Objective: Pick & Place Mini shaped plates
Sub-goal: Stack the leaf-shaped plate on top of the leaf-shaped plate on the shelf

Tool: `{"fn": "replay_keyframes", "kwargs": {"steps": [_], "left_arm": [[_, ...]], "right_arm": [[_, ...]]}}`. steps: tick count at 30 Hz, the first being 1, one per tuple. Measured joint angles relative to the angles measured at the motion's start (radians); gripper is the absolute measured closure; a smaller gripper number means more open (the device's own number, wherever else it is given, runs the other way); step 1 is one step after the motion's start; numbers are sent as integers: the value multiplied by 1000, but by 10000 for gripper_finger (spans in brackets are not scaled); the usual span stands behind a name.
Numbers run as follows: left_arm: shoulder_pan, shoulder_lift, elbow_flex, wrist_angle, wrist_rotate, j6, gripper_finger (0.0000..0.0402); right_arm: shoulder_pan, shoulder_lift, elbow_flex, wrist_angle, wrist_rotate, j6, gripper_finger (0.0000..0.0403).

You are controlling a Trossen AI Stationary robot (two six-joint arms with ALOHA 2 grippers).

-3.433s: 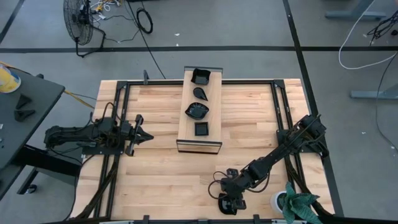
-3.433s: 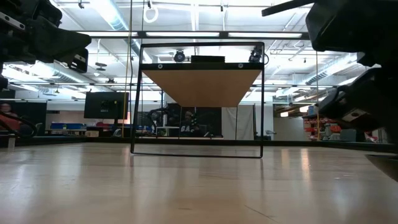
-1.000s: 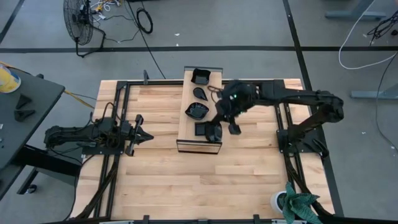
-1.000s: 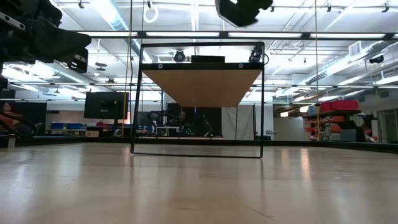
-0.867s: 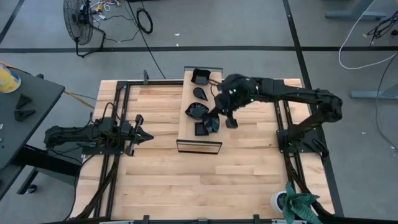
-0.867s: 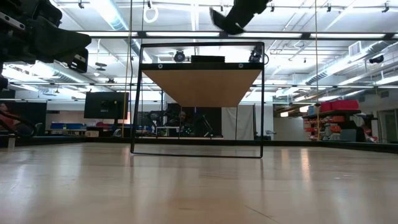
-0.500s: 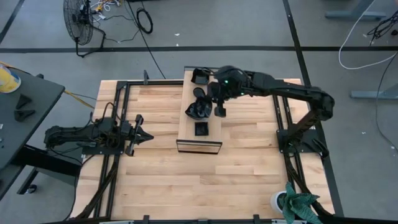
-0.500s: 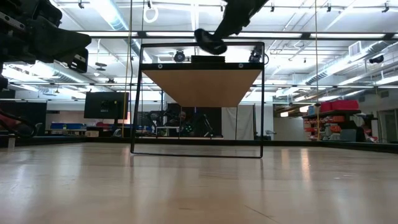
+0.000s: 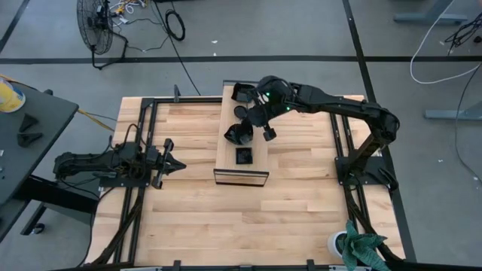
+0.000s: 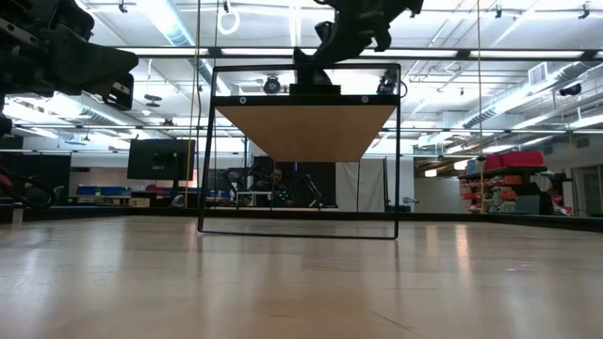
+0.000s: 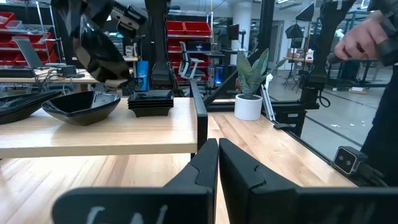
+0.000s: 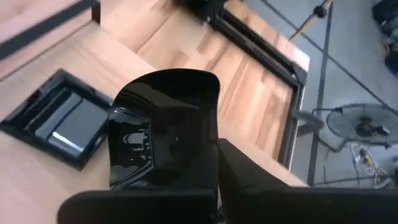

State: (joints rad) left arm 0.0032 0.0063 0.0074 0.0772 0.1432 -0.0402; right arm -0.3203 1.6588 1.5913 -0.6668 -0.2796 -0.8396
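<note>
Above the wooden board (image 9: 258,147), right gripper (image 9: 247,121) up high, fingers (image 12: 249,171) clamped on a glossy black plate (image 12: 163,127). Left gripper (image 9: 170,162) parked over the tabletop (image 9: 196,211), fingers (image 11: 245,168) pressed together, holding nothing.

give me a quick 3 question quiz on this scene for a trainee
1. True or false: the right gripper is shut on a glossy black plate.
2. Where is the left gripper?
A. over the wooden board
B. raised at the table's left side, away from the board
C. off the table
3. Fill in: in the high view, the plate nearest the front end of the wooden board is ____ in shape.

Key
1. True: the right wrist view shows the plate pinched at its edge.
2. B: its fingers are together and hold nothing.
3. Square: the small square plate.
</note>
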Motion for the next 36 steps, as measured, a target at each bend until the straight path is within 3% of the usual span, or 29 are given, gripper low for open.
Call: {"fn": "replay_keyframes", "kwargs": {"steps": [2,6,15,19,24,36], "left_arm": [[0,0,0,0,0,0,383],[0,0,0,0,0,0,383],[0,0,0,0,0,0,383],[0,0,0,0,0,0,383],[0,0,0,0,0,0,383],[0,0,0,-1,0,0,383]], "right_arm": [[-6,0,0,28,-14,31,403],[-20,0,0,110,-18,283,403],[-35,-24,0,123,-17,1160,403],[-12,-36,0,114,46,1550,403],[23,-45,-21,115,172,1823,403],[110,-87,-275,357,283,2302,403]]}}
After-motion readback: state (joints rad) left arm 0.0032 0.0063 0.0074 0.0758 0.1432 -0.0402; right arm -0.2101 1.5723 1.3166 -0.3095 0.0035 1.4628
